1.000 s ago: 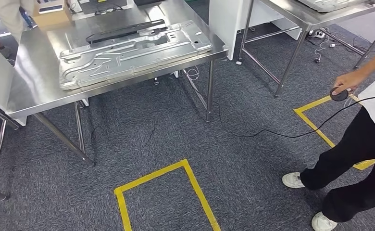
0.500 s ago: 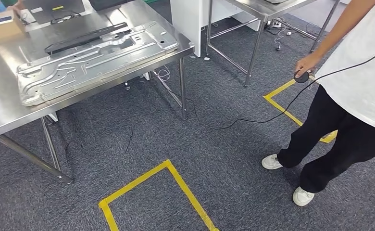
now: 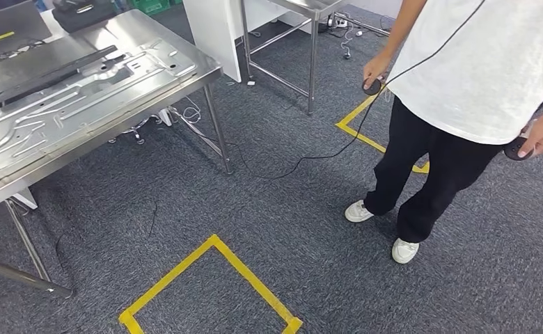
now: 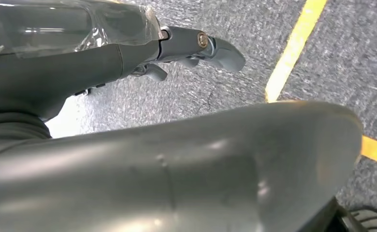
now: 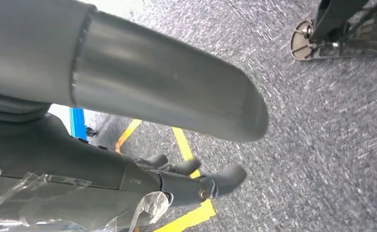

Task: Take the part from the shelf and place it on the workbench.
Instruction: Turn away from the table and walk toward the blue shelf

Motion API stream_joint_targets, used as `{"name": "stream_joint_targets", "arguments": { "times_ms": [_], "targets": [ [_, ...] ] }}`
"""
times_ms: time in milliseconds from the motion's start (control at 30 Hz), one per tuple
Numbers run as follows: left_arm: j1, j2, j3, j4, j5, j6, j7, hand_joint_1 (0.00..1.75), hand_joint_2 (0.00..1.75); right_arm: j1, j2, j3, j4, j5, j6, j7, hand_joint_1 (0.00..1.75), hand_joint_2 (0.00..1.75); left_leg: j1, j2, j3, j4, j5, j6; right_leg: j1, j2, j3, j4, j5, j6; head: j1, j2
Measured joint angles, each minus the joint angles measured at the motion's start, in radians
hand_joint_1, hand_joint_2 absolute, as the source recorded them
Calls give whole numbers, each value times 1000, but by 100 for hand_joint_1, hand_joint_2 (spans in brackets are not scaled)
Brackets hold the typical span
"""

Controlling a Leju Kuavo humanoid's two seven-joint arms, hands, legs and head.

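Note:
A steel workbench [image 3: 200, 72] stands at the left of the head view. A large stamped silver metal panel [image 3: 67, 111] lies flat on it, with a long black strip [image 3: 53, 73] beside it. My left hand [image 4: 143, 58] hangs over the grey carpet, its fingers [image 4: 210, 46] apart and nothing in them. My right hand [image 5: 143, 179] also hangs above the carpet, its fingers [image 5: 225, 176] spread and holding nothing.
A person in a white shirt and black trousers [image 3: 463, 76] stands close at the right, a round black controller [image 3: 373, 86] on a cable in one hand. Yellow tape [image 3: 213, 245] marks a square on the carpet. A second steel table [image 3: 309, 8] and a white cabinet [image 3: 213, 28] stand behind.
The whole picture has slid left, so the camera has turned right. The workbench now sits at the left edge and the person stands nearer the middle.

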Motion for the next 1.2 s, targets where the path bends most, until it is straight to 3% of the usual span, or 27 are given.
{"name": "stream_joint_targets", "arguments": {
  "times_ms": [67,133,167,200,233,267,333,367,400,467,533,567,600,667,700,733,767,833,900,933,1000,1067,1133,1200],
  "targets": [
    [0,0,0,0,2,0,0,0,0,-2,0,0,2,-1,0,4,0,0,6,-37,-35,81,-56,-7,1,17,-5,1,4,-11,0,0],
    [4,-1,-1,0,7,0,0,0,0,-4,0,0,3,-2,0,11,0,0,7,-66,-105,241,-134,-8,5,36,-11,1,9,-19,0,0],
    [7,-1,-1,0,10,0,0,0,0,-4,0,0,4,-3,0,14,0,0,6,-71,-137,310,-157,-6,9,48,-14,1,11,-22,0,0],
    [10,-1,-2,0,14,0,0,0,0,-3,0,0,4,-4,0,17,0,0,4,-74,-153,344,-162,-1,13,60,-15,1,12,-25,0,0],
    [12,-2,-2,0,19,0,-2,0,0,-3,0,0,5,-7,0,19,0,0,1,-78,-147,331,-145,7,16,73,-15,1,14,-26,0,0],
    [13,-2,-3,0,23,1,-4,0,0,-3,0,0,5,-10,0,21,0,0,-6,-85,-121,275,-110,17,18,85,-14,0,15,-27,0,0],
    [11,-1,-4,0,30,3,-10,0,0,-3,2,0,5,-17,-1,22,0,0,-23,-121,-43,109,-27,43,18,108,-12,-3,20,-27,0,0],
    [9,1,-5,0,33,5,-13,0,0,-4,4,0,5,-20,-1,22,0,0,-30,-138,-14,44,0,54,17,119,-13,-5,24,-25,0,0],
    [7,3,-6,0,36,7,-15,0,0,-4,6,0,5,-21,-1,22,0,0,-35,-152,0,9,13,61,16,130,-16,-6,28,-23,0,0],
    [3,6,-9,0,38,9,-16,0,0,-3,7,0,5,-23,-2,22,0,0,-36,-148,5,-14,18,67,17,152,-23,-12,37,-15,1,0],
    [-1,4,-15,0,40,10,-16,0,0,-1,5,0,6,-27,-2,22,0,0,-28,-128,14,-39,31,65,24,130,-34,5,23,-9,1,0],
    [-2,3,-18,0,42,10,-16,0,0,-1,3,0,6,-29,-2,22,0,0,-23,-115,18,-50,38,64,28,105,-52,42,-4,-5,1,0],
    [-1,2,-21,0,44,10,-17,0,0,-3,2,0,7,-31,-2,22,0,0,-19,-103,19,-55,42,62,29,74,-79,103,-43,-2,2,0],
    [2,2,-25,0,51,10,-16,0,0,-4,2,1,7,-35,-1,23,0,0,-18,-76,14,-54,44,62,25,43,-144,247,-115,12,2,0],
    [2,2,-27,0,54,10,-16,0,0,-4,2,1,7,-37,-1,23,0,0,-16,-61,11,-53,44,61,20,37,-160,289,-128,19,2,0],
    [1,2,-29,0,57,11,-16,0,0,-4,2,1,8,-40,-1,22,0,0,-14,-48,7,-50,44,59,15,31,-156,291,-121,26,2,0],
    [-1,1,-31,0,59,11,-16,0,0,-4,1,1,8,-43,-1,22,0,0,-12,-35,3,-46,44,55,10,23,-129,252,-99,33,2,0],
    [-4,1,-37,0,61,11,-16,0,0,-4,-2,1,8,-47,-2,21,0,0,-7,-14,-4,-32,39,43,2,-19,-37,102,-44,46,1,0],
    [-6,2,-43,0,65,13,-16,0,0,-5,-2,1,8,-49,-2,21,0,0,-10,6,-10,-16,31,29,-1,-52,20,1,-12,37,0,0],
    [-7,3,-44,0,67,14,-16,0,0,-4,-2,1,8,-51,-2,21,0,0,-12,17,-12,-12,29,23,1,-54,24,-13,-7,28,0,0],
    [-11,3,-47,0,70,15,-16,0,0,-2,-2,1,10,-53,-2,22,0,0,-10,32,-14,-4,24,16,3,-29,15,-11,0,9,0,0],
    [-14,2,-51,0,71,15,-16,0,0,-3,-3,1,11,-55,-2,24,0,0,-1,-1,-36,55,-21,6,2,-8,9,-11,6,-4,0,0],
    [-14,1,-52,0,72,15,-16,0,0,-6,-4,1,12,-57,-3,28,0,0,6,-53,-95,199,-104,-2,3,14,1,-11,13,-14,0,0],
    [-8,1,-53,0,73,16,-16,0,0,-8,-4,1,13,-60,-3,30,0,0,7,-73,-150,328,-155,-3,4,39,-7,-11,18,-19,0,0]
  ]
}}
